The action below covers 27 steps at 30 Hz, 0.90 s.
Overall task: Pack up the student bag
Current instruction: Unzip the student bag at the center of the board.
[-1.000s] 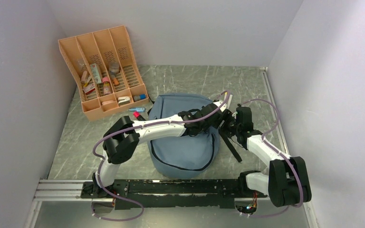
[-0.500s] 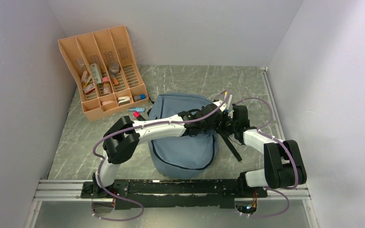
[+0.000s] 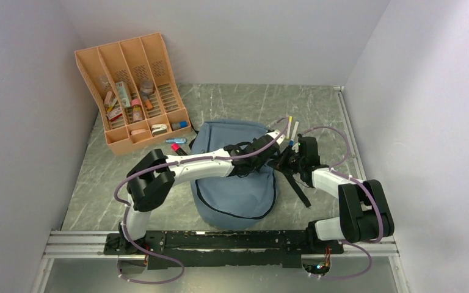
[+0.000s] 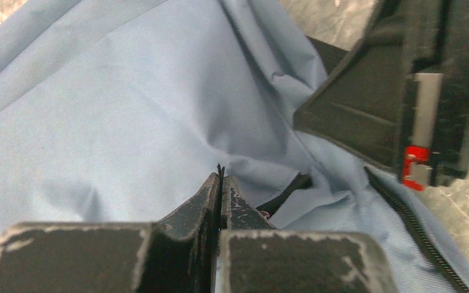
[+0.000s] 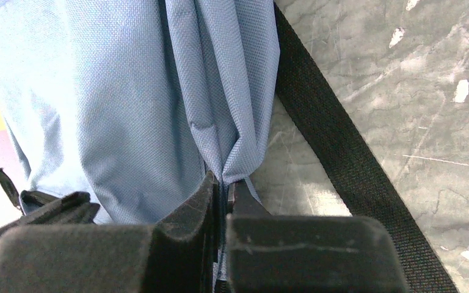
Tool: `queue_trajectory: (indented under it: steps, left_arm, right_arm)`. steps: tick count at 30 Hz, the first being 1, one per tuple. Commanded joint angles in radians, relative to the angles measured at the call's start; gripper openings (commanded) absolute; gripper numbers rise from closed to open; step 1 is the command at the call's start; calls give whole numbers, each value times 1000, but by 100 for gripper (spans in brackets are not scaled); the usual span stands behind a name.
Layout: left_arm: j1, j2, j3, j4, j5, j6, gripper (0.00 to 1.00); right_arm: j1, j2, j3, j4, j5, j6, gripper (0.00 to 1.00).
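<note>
The right gripper (image 5: 223, 182), wide before, now pinches the student bag (image 3: 235, 198) at its side. The left gripper (image 4: 220, 181) is squeezed shut above it; opening can start.

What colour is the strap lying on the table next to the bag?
Black, woven webbing; the strap shows best in the right wrist view.

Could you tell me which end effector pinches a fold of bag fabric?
The right end effector: student bag fabric bunches between its fingers; the left end effector shows none.
</note>
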Motion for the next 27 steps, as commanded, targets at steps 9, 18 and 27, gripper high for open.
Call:
queue_trajectory:
  steps: [9,18,27]
  left_arm:
    - [121,-132,-120,-6,-67,-14,5]
    - [182,-216,-219,-55,-137,-51,5]
    - [266,-303,-298,-79,-148,-66,5]
  right_arm:
    - [-2,-31,-22,0,81,-12,0]
    - [-2,-34,-29,-1,97,-14,0]
    - [-2,-34,-27,-5,101,-17,0]
